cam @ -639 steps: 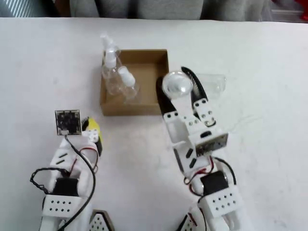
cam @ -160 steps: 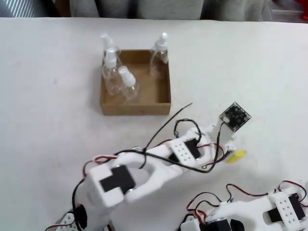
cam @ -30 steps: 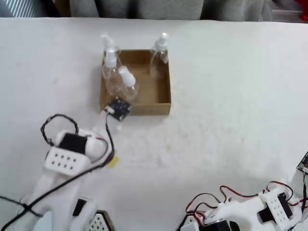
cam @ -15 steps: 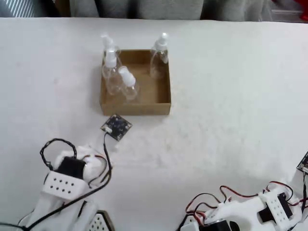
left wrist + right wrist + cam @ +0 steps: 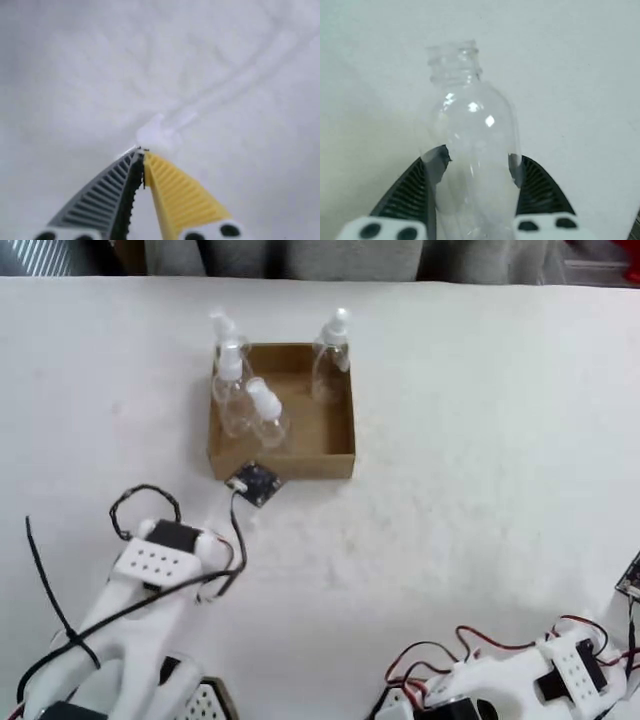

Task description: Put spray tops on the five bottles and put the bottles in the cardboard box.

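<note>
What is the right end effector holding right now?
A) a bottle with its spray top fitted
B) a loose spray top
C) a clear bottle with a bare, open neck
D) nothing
C: in the right wrist view the right end effector is clamped on a clear bottle whose threaded neck has no spray top.

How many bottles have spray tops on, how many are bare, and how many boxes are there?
Bottles with spray tops: 4
Bottle without a top: 1
Cardboard box: 1
Total: 6
</note>
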